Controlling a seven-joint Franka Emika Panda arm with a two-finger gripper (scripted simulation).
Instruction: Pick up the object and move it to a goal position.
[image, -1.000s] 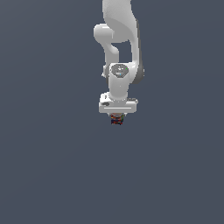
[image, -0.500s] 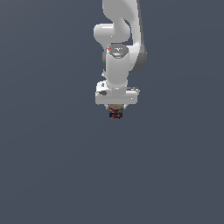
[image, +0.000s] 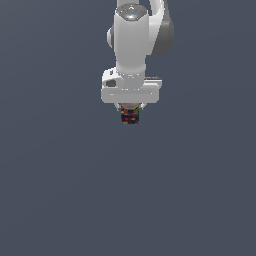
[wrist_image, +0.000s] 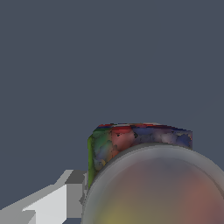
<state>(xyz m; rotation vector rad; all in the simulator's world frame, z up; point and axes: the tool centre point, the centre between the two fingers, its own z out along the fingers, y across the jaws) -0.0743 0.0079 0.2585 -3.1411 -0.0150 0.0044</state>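
The object (image: 130, 116), a small can with a red, blue, green and yellow patchwork label, hangs just under the white gripper (image: 130, 111) in the exterior view, held between the fingers and mostly in view below the hand. In the wrist view the can (wrist_image: 135, 144) fills the lower half, its grey rimmed top close to the lens, with one white finger (wrist_image: 65, 197) pressed against its side. The gripper is shut on the can. Nothing shows under the can.
The white arm (image: 132, 45) comes down from the upper edge of the exterior view. Around it is only a plain dark grey-blue background, with no other objects or edges showing.
The arm has swung so its upper link faces the camera more, and the hand with the can has shifted slightly upward and toward the exterior view's left.
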